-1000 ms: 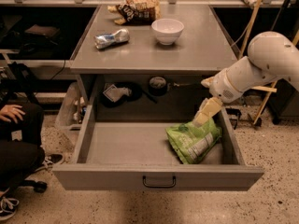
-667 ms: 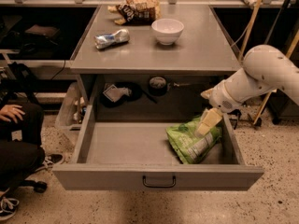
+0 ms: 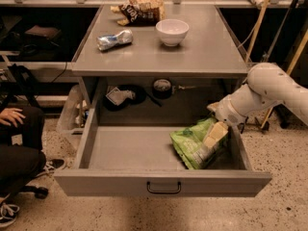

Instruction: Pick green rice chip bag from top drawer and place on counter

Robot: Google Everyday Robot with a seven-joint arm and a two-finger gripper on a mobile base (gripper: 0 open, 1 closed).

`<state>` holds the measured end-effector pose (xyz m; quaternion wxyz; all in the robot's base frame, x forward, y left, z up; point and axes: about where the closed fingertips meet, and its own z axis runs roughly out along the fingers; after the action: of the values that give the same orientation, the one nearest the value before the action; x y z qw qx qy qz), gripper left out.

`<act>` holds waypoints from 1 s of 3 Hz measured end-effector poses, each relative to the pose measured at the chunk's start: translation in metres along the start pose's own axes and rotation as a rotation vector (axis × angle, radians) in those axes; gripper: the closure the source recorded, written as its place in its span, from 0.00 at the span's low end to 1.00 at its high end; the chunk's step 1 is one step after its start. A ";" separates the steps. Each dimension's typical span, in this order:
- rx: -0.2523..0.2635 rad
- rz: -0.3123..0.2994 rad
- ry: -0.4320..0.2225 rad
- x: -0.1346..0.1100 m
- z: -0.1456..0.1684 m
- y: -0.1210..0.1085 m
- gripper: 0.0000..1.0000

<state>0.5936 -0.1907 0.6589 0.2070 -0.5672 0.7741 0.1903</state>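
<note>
The green rice chip bag (image 3: 191, 147) lies crumpled in the right half of the open top drawer (image 3: 163, 182), its label side partly facing up. My gripper (image 3: 214, 137) reaches down from the white arm at the right and sits on the bag's right edge, inside the drawer. The counter (image 3: 159, 54) is the grey top above the drawer.
On the counter stand a white bowl (image 3: 172, 31), a crushed silver can (image 3: 114, 39) and a brown chip bag (image 3: 142, 7). Dark items (image 3: 120, 96) sit in the shaded back part of the drawer. A seated person (image 3: 14, 138) is at the left. Wooden poles (image 3: 260, 18) lean at the right.
My gripper has come down from above the bag's right end and now rests against the bag in the drawer. The bag has not visibly moved.
</note>
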 end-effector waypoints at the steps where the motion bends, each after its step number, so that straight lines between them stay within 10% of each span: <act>1: 0.025 0.003 0.053 -0.005 0.023 0.012 0.00; 3: 0.002 0.013 0.067 0.005 0.037 0.022 0.19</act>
<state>0.5748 -0.1684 0.6266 0.1803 -0.5678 0.7846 0.1717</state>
